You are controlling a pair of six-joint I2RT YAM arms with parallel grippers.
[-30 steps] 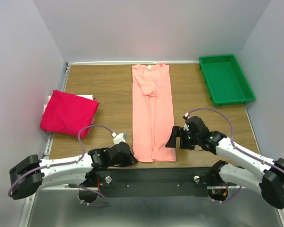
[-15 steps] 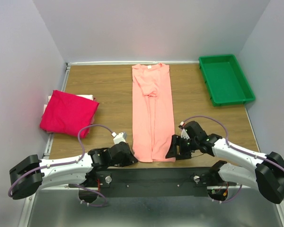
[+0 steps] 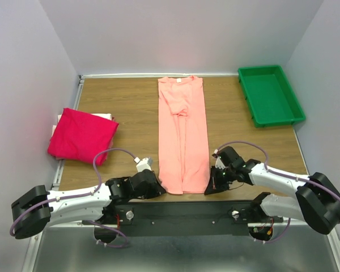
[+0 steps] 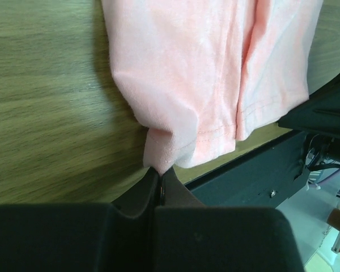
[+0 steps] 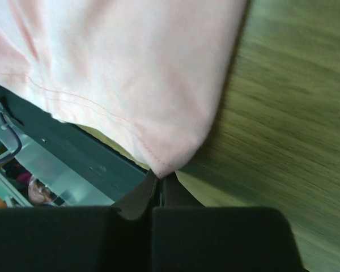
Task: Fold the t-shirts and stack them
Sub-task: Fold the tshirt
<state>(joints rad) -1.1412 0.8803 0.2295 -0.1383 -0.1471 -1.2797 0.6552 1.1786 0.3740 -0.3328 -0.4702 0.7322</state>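
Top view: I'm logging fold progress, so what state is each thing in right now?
pink t-shirt: folded into a long strip, lying flat, near corners pinched.
red t-shirt: folded, lying apart on the left.
green tray: upright, empty.
left gripper: shut on the pink t-shirt's near-left corner.
right gripper: shut on its near-right corner.

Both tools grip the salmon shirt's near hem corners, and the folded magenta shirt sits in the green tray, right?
No: top external shows the magenta shirt at the table's left edge, not in the green tray. Left tool and right tool do grip the salmon shirt by its hem corners.
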